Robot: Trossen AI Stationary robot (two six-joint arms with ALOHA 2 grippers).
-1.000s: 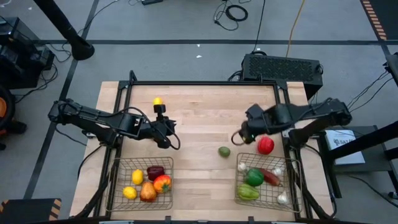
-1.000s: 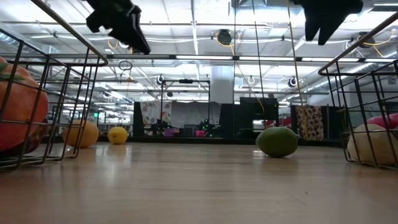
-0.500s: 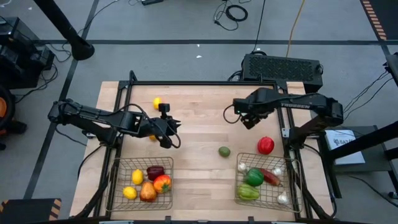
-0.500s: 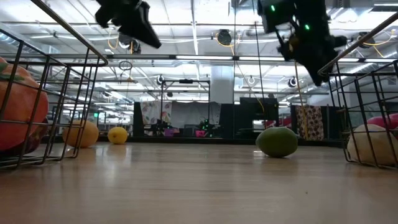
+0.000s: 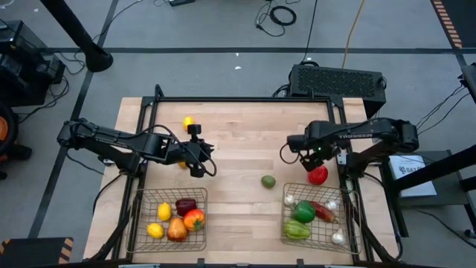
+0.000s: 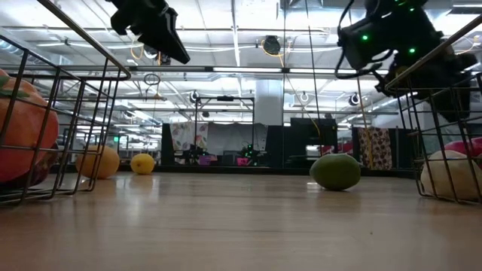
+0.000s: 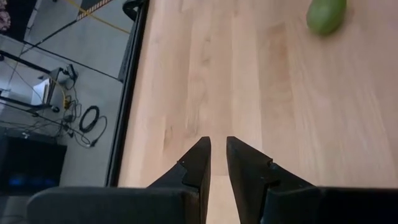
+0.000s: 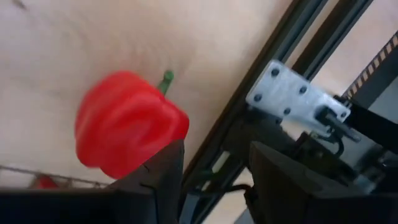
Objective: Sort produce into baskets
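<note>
A red pepper [image 5: 317, 176] lies on the wooden table just beyond the right wire basket [image 5: 349, 223], which holds green peppers, a red chili and garlic. My right gripper [image 5: 311, 158] hovers open just above and beside the pepper [image 8: 127, 124], which lies off to the side of one finger, not between the two. A green fruit [image 5: 268, 181] lies mid-table. A yellow lemon [image 5: 188, 121] lies at the far left. My left gripper [image 5: 202, 160] hangs over the table beyond the left basket [image 5: 141, 223], its fingers [image 7: 199, 163] almost together and empty.
The left basket holds lemons, a dark red piece and an orange-red piece. An orange [image 6: 100, 161] lies under my left arm. A black metal frame [image 5: 338, 119] runs along the table's far and side edges. Bare wood lies between the arms.
My right gripper has swung toward the table's far edge and left, then come back right and down to the red pepper, turning as it went. The pepper has stayed in place. My left gripper has barely shifted.
</note>
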